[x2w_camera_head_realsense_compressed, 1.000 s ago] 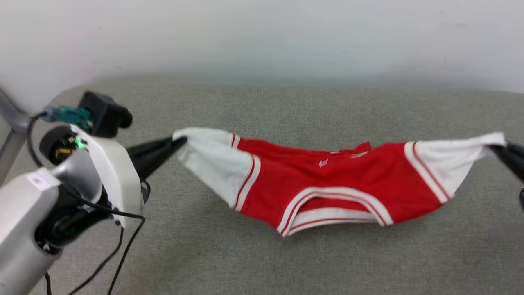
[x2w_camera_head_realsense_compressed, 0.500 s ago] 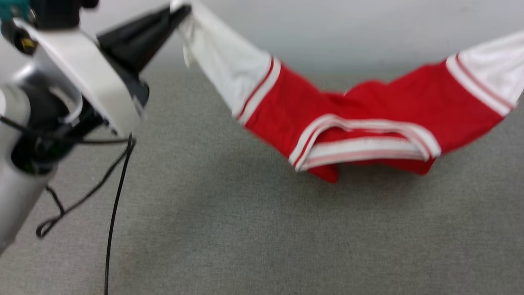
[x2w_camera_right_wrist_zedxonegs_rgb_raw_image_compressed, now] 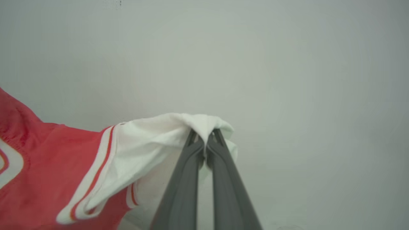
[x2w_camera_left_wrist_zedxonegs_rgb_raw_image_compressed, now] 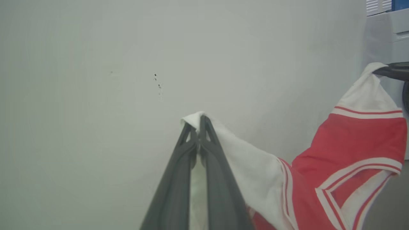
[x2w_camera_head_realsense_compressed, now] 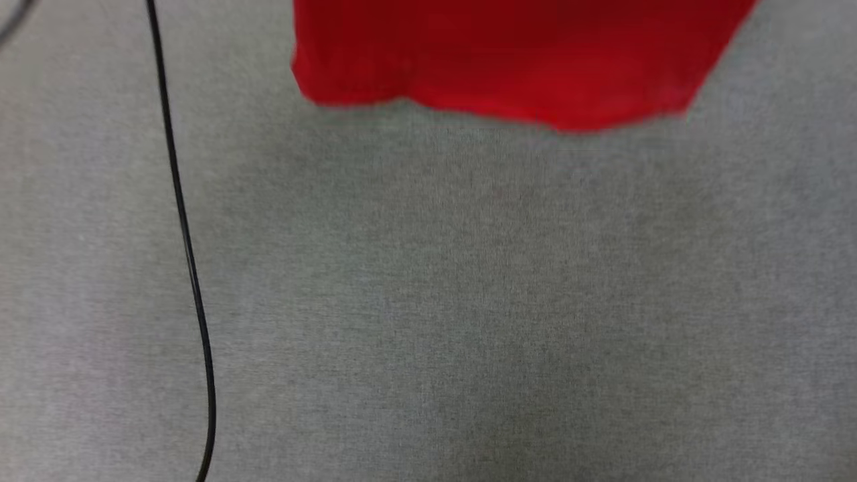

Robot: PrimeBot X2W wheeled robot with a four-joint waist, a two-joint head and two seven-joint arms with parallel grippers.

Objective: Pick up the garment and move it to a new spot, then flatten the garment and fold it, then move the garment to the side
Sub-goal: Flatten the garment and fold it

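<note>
The garment [x2w_camera_head_realsense_compressed: 509, 60] is a red shirt with white short sleeves. Red and white stripes are seen at the sleeve seams and the neck. It is held up in the air by the tips of both sleeves, and the middle sags down. In the head view, only its blurry red bottom edge is seen, hanging at the top middle of the frame.

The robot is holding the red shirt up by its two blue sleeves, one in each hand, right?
No, the sleeves are white, not blue. The wrist views show the left hand and right hand each pinching a white sleeve of the red shirt.
</note>
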